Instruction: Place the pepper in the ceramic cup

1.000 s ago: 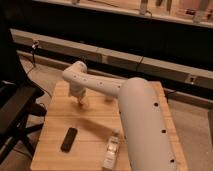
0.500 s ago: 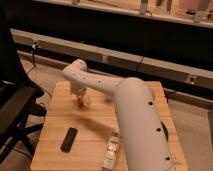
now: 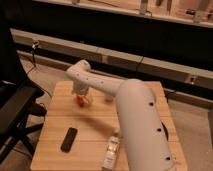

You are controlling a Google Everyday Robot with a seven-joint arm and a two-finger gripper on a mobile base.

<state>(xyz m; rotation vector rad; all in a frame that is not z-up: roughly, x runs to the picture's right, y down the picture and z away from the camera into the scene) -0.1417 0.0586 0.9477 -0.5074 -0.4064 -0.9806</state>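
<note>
The pepper (image 3: 80,101) is a small orange-red piece on the wooden table (image 3: 55,125), towards the far left. My gripper (image 3: 80,95) is right over it, at the end of the white arm (image 3: 135,120) that reaches in from the lower right. I cannot tell whether it holds the pepper. A small pale shape (image 3: 107,97) peeks out just behind the forearm, to the right of the pepper. It looks like the ceramic cup, and most of it is hidden.
A flat black remote-like bar (image 3: 69,139) lies near the table's front left. A clear plastic bottle (image 3: 111,151) lies at the front, next to the arm. A dark office chair (image 3: 15,107) stands left of the table. A dark wall runs behind.
The gripper stays over the pepper but has shifted slightly to the right. The thick part of the arm has shifted slightly to the left.
</note>
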